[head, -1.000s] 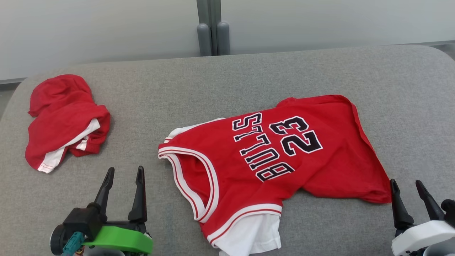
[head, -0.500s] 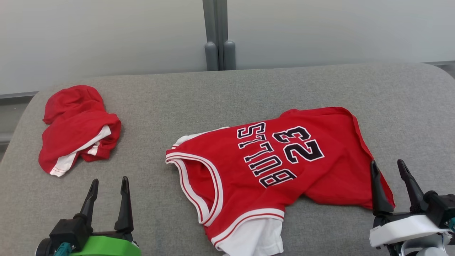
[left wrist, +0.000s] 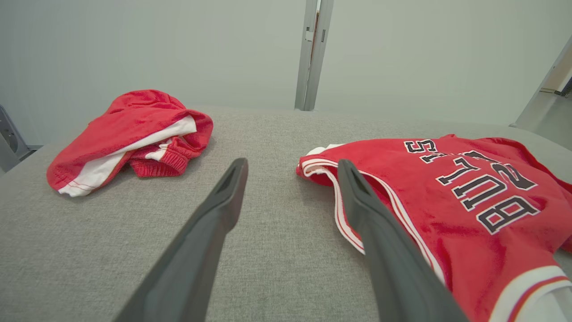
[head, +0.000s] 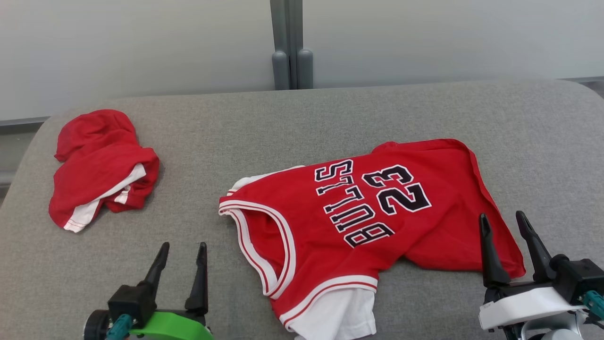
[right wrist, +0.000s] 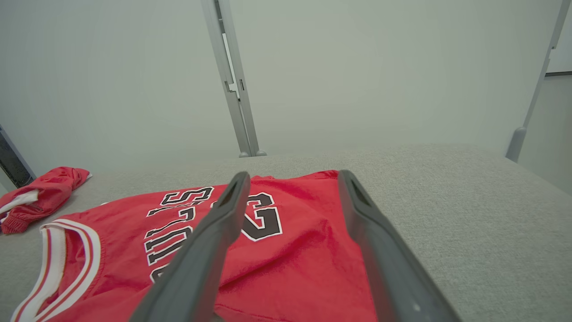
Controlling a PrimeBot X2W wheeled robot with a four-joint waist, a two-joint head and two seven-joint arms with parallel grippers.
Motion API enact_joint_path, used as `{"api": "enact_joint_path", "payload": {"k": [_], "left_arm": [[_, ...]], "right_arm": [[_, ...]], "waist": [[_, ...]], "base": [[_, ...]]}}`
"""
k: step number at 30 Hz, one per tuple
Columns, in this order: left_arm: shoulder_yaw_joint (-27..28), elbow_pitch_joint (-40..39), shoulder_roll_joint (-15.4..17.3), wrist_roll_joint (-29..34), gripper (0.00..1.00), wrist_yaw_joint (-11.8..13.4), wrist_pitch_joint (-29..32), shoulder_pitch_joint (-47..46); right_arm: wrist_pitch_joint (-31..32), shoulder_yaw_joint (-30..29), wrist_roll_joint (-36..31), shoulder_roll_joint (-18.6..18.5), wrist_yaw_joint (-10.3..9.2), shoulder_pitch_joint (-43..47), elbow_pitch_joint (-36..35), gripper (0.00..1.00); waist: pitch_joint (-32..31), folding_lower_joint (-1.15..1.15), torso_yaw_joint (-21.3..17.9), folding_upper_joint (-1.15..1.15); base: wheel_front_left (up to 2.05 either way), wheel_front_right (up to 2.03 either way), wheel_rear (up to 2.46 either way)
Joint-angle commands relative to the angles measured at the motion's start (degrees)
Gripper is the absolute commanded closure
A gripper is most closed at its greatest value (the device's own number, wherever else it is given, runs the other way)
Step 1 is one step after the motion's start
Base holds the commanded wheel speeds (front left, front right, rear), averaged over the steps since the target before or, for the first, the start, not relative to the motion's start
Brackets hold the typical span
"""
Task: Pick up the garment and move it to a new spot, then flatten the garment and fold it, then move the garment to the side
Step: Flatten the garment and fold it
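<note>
Grey fabric surface with rounded corners, plain pale wall behind it and a grey post in the middle of that wall.

The jersey is red with white-and-red striped trim round the neckline. It has "BULLS" and "23" in black letters with a white outline, and the print reads sideways in the head view. It's spread out mostly flat but rumpled, with some creases along the near edge. A white layer pokes out from under the striped hem at the near corner.

The left gripper sits low over the surface, fingers pointing away from the robot, jaws wide apart with nothing between them but bare grey fabric. The jersey's striped neckline edge is just outside its right finger. A bundled pair of red shorts with a white lining lies ahead and well off to the left of its left finger.

The right gripper is spread wide too and has hold of nothing. It's at the jersey's near-right corner: red cloth lies under its left finger and in the gap between the jaws, while its right finger is over bare surface just past the jersey's edge. Can't tell if the tips are actually touching the cloth.
</note>
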Motion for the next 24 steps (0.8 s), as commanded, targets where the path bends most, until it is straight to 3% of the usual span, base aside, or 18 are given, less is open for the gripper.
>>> {"api": "enact_joint_path", "payload": {"k": [1, 16, 23, 24], "left_arm": [[-1.4, 1.0, 0.4, -0.3, 0.0, -0.2, 0.0, -1.3], [-20.1, 14.2, 2.3, -6.9, 0.0, -0.2, 0.0, -5.6], [-22.3, 18.9, 1.8, -9.1, 0.0, -0.2, 0.0, -8.9], [-22.2, 19.4, 1.7, -9.6, 0.04, -0.2, 0.0, -9.5]], "right_arm": [[-0.2, 0.2, -0.4, -0.1, -0.1, -0.9, 0.0, 0.0], [-0.2, 0.1, -0.6, 0.3, -0.1, -3.3, 0.3, 0.0], [-0.2, 0.3, -0.9, 0.5, -0.1, -4.4, 0.4, 0.0], [-0.2, 0.4, -0.9, 0.5, -0.1, -4.5, 0.4, 0.0]], "waist": [[0.7, 0.0, -0.5, 0.0], [4.6, 0.0, -3.3, 0.0], [5.7, 0.0, -4.1, 0.0], [5.8, 0.0, -4.2, 0.0]], "base": [[0.0, 0.0, 0.0], [0.0, 0.0, 0.0], [0.0, 0.0, 0.0], [0.0, 0.0, 0.0]]}}
